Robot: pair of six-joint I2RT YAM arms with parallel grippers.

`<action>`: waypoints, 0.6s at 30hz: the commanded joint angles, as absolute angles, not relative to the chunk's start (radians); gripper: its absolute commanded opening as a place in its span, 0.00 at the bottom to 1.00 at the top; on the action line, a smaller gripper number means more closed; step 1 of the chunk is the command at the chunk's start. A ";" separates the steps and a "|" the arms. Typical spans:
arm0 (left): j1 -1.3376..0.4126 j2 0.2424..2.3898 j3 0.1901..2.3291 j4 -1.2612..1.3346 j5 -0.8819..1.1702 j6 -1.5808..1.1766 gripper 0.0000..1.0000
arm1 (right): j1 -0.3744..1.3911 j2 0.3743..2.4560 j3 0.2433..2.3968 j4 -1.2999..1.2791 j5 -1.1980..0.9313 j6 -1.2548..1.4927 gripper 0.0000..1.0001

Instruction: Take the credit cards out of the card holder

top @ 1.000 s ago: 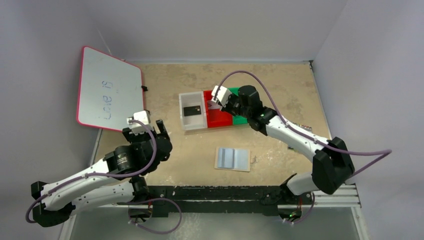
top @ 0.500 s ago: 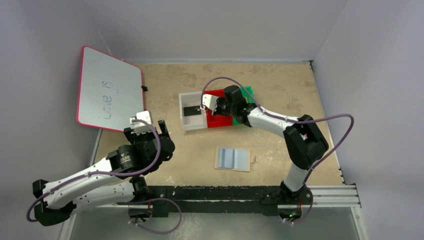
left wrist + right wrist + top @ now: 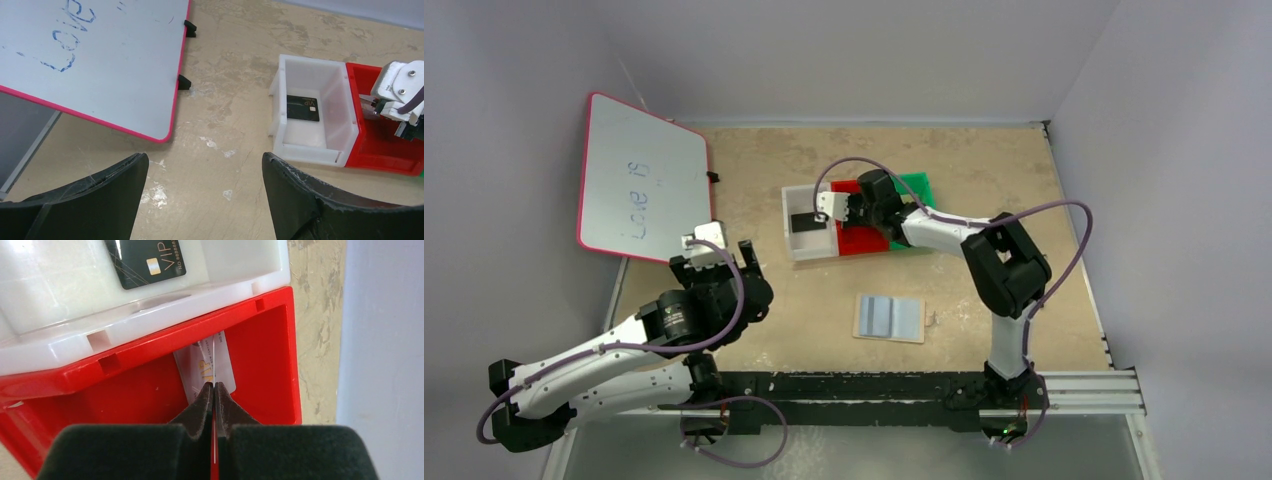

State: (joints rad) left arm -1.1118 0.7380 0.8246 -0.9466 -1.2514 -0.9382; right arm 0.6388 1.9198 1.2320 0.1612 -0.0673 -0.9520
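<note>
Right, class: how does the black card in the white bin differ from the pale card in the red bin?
The black card is dark, the pale card silvery-white. The black card lies in the white bin, the pale card in the red bin. The right gripper hides part of the pale card, none of the black card. Both read VIP.

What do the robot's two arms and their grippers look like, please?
The left arm and right arm have white shells, black joints and a purple cable. Each wrist carries a white camera block. The left gripper and right gripper have black tapering fingers.
</note>
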 commanded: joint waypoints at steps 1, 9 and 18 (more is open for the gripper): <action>-1.109 0.732 0.867 -0.964 -1.305 -0.971 0.84 | 0.624 1.935 1.261 0.241 -0.053 -1.024 0.00; -1.109 0.721 0.877 -0.997 -1.322 -0.997 0.84 | 0.602 1.970 1.248 0.296 -0.085 -1.105 0.00; -1.108 0.730 0.877 -0.996 -1.322 -0.999 0.84 | 0.591 2.018 1.274 0.292 -0.094 -1.154 0.06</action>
State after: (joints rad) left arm -1.1118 0.7265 0.8387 -0.9909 -1.2873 -0.9848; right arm 0.6029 1.9980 1.2320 0.2584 -0.0746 -1.1034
